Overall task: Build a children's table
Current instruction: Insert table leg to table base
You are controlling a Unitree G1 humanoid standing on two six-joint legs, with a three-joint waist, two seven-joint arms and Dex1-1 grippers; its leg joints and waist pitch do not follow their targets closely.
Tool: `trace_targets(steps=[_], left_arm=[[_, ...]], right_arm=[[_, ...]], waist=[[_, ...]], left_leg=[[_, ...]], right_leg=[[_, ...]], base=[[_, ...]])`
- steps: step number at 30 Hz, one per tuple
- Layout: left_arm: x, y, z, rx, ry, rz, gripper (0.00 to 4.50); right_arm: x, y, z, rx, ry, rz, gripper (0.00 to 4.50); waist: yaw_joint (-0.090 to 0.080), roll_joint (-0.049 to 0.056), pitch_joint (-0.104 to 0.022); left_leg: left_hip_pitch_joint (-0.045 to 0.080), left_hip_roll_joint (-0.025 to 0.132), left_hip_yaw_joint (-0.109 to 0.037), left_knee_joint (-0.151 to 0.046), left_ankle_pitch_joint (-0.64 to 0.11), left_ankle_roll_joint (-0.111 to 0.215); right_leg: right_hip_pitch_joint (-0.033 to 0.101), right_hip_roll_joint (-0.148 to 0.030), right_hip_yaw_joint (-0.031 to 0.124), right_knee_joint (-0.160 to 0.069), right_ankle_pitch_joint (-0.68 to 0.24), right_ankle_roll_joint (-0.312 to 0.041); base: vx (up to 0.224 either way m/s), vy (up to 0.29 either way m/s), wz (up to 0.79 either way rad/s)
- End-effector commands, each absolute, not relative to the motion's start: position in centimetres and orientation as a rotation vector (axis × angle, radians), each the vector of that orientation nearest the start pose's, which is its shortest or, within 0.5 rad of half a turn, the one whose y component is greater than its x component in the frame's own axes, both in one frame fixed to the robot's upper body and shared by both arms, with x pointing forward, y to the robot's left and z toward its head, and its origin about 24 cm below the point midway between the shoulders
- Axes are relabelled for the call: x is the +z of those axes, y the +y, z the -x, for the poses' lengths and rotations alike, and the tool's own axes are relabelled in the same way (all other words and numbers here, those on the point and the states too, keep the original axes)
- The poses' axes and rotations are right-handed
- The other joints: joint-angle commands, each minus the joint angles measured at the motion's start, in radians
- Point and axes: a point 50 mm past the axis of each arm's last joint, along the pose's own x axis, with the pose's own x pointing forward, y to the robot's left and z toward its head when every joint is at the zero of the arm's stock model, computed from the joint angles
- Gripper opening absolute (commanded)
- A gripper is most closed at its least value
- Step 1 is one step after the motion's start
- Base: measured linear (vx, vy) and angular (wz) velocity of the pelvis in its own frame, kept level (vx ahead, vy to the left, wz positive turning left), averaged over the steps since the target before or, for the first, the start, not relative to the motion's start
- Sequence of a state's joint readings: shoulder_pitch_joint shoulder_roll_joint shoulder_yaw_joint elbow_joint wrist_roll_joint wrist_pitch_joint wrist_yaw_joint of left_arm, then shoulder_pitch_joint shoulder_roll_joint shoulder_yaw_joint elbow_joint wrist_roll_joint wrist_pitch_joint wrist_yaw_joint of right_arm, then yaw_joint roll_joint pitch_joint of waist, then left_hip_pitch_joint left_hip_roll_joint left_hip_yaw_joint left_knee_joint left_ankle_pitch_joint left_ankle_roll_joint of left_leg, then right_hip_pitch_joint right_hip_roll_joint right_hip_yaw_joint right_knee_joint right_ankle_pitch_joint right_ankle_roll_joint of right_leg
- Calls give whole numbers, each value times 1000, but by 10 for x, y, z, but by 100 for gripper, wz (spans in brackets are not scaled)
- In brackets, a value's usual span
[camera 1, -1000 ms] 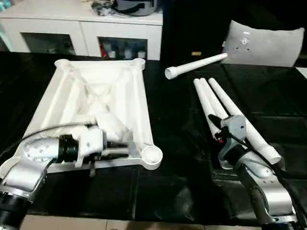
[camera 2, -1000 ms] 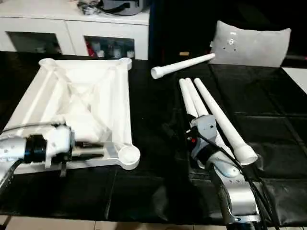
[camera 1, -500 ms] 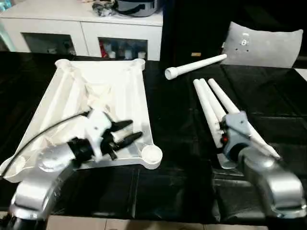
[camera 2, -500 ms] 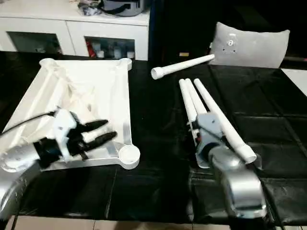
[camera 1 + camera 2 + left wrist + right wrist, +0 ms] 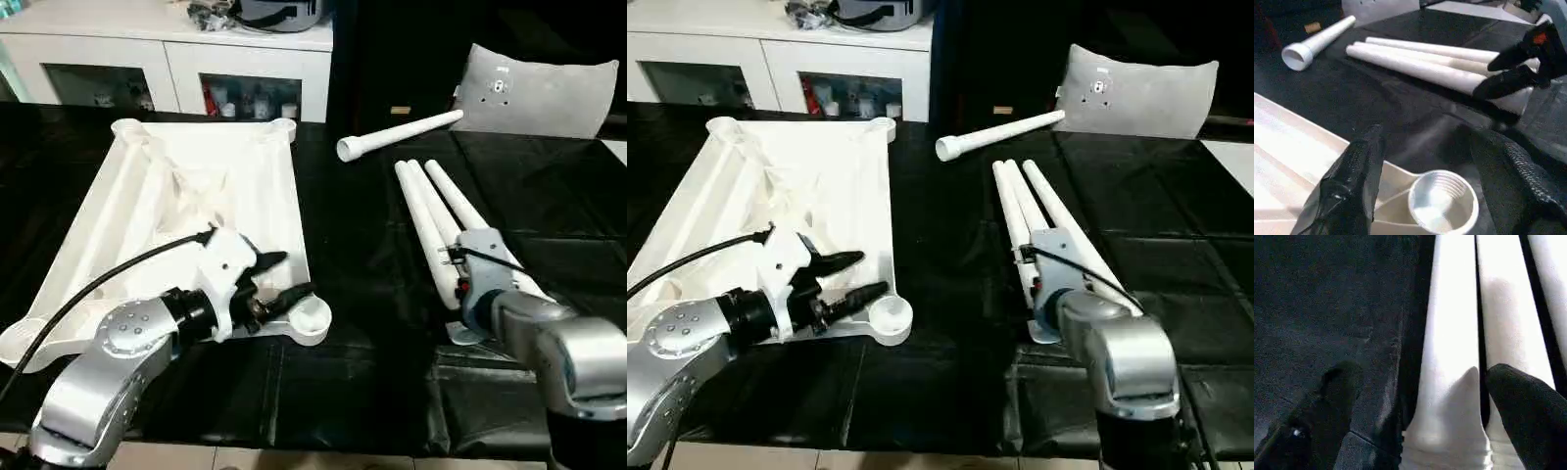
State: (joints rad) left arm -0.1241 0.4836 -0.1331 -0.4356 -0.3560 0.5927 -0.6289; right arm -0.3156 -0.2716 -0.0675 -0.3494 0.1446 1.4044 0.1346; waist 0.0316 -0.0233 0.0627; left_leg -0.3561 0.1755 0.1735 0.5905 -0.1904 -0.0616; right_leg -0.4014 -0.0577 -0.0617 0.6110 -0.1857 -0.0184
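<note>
We see the white table top lying upside down on the black bench, ribbed underside up, round sockets at its corners. Three tapered legs lie side by side nearby — a fourth leg lies apart, angled.

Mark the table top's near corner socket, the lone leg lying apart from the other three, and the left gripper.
near corner socket (image 5: pixel 1444 199): left wrist view, on the ribbed inside of the round cup.
lone leg (image 5: pixel 397 134): left eye view, mid-shaft.
left gripper (image 5: pixel 860 274): right eye view, midway between its two black fingertips.
</note>
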Motion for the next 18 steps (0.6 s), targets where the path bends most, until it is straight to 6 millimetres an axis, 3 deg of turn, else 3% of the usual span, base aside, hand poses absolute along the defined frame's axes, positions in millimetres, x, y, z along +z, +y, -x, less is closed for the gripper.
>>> trace_targets(steps=[1, 16, 17, 18], left_arm=[[112, 135, -236, -921, 202, -144, 299], [113, 132, -233, -920, 242, -119, 299], [113, 132, -233, -919, 243, -120, 300], [113, 132, -233, -919, 243, -121, 300]], right_arm=[[92, -185, -265, 76, 752, 87, 450], [75, -177, -255, 172, 888, -78, 450], [73, -176, -254, 183, 896, -87, 415], [72, -176, -254, 186, 903, -93, 415]], waist=[[1, 3, -50], [1, 4, -51], [2, 4, -51], [2, 4, -50]], left_leg=[[7, 37, -17, -69, -204, -47], [8, 39, -18, -69, -200, -50], [8, 39, -17, -69, -199, -51], [8, 39, -18, -70, -199, -53]], right_leg=[[36, -62, 56, -88, -371, -58], [37, -64, 56, -88, -359, -61], [38, -64, 56, -89, -358, -62], [38, -64, 56, -88, -358, -62]], base=[[0, 0, 0], [0, 0, 0], [0, 0, 0], [0, 0, 0]])
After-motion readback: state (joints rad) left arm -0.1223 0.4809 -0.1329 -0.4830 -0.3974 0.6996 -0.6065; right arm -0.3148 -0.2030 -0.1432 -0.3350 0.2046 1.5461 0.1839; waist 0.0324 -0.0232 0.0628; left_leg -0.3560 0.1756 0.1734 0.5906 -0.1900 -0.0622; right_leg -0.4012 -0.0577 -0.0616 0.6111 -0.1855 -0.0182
